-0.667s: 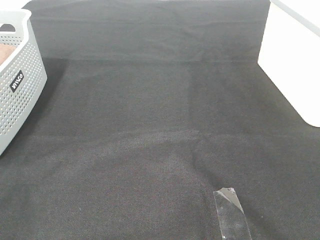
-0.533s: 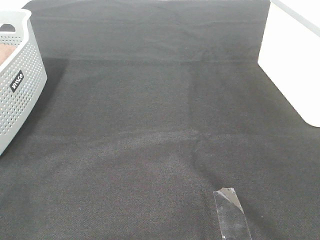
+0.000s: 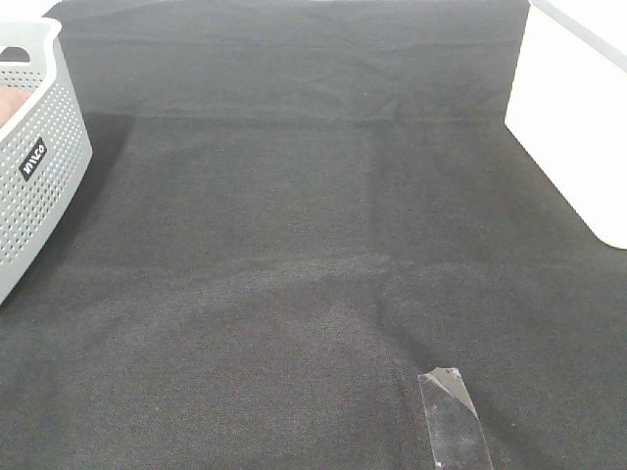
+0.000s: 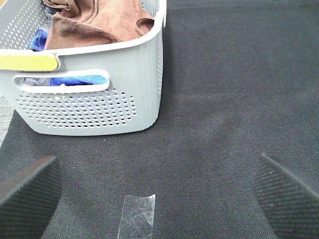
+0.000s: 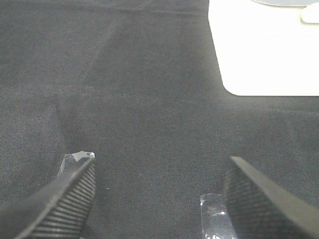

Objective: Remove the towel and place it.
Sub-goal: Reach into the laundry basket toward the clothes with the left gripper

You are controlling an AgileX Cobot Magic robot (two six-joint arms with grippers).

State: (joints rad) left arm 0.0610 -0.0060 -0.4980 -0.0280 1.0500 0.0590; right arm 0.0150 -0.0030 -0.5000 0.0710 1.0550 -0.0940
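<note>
Towel (image 4: 94,22): brown terry, bunched in the grey perforated basket (image 4: 99,104), on top of blue cloth (image 4: 75,79). In the high view only a brown sliver (image 3: 10,103) shows over the basket rim (image 3: 44,186), far left edge of frame, upper half.

Change vs the two earlier high-view shots: none visible. Basket, tape and cloth wrinkles are all in the same spots, and no arm has come into that view. Judgement: task hasn't started. Towel isn't lifted, and the reach into the basket is the next step, prob. for the left arm since its cam faces the basket.

Tools: left gripper (image 4: 157,189) is spread wide w/ nothing between the pads, over the black table cloth (image 3: 294,245), short of the basket. Right gripper (image 5: 162,194) is likewise spread and empty, near the white block (image 5: 264,50), which sits at the upper right of the high view (image 3: 573,117).

Counts:
- Towel: 1
- Basket: 1
- Blue cloth: at least 1, can't separate more
- Yellow strip (image 4: 27,61) on basket rim: 1
- White block: 1
- Grippers: 2
- Clear tape: 1 in the high view, lower right (image 3: 454,416); 1 in the left wrist view (image 4: 138,216); 2 in the right wrist view (image 5: 75,159) (image 5: 214,214). Can't tell which are the same pieces.
</note>
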